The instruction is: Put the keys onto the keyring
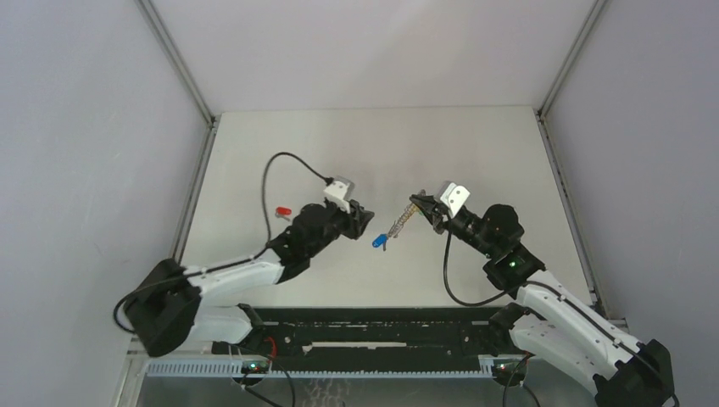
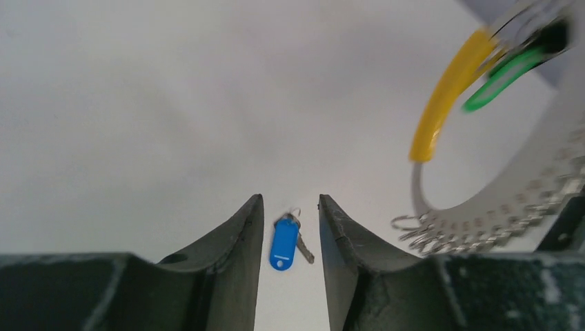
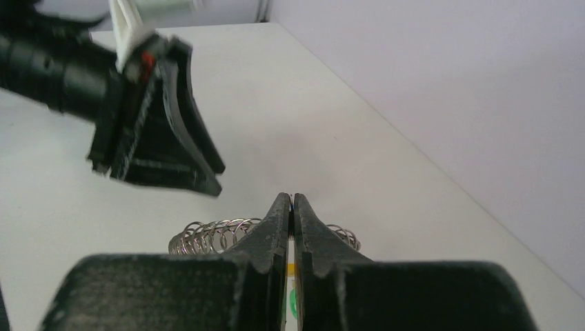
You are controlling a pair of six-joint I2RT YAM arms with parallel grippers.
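We pinch the yellow-tabbed spiral-coil keyring [image 2: 445,96] between right fingers [image 3: 279,221].
Only our left wrist view shows left fingers [image 2: 241,241] spread over the blue-headed silver key [image 2: 283,243] on the desk [image 2: 138,103].

**Blue, Red and Yellow Against a Pale Table**

The small silver key with a blue plastic head [image 1: 378,242] was the most saturated spot on the plain off-white matte tabletop [image 1: 475,144]. Well left of the blue key, the small silver key with a red plastic head [image 1: 283,211] showed as a red fleck. Just right of the blue key, the thin metal keyring [image 1: 400,222] combined a glossy yellow tab [image 2: 448,89], a green piece [image 2: 503,72] and a shiny silvery coil [image 2: 483,231] of fine repeated loops. Flanking the blue key, the left two-finger gripper [image 1: 370,219] and the right two-finger gripper [image 1: 415,202] were matte black, faintly grey-speckled up close, each carrying a white boxy camera housing [image 1: 339,188]. The smooth side walls [image 1: 85,127] were unpatterned pale lilac-grey.
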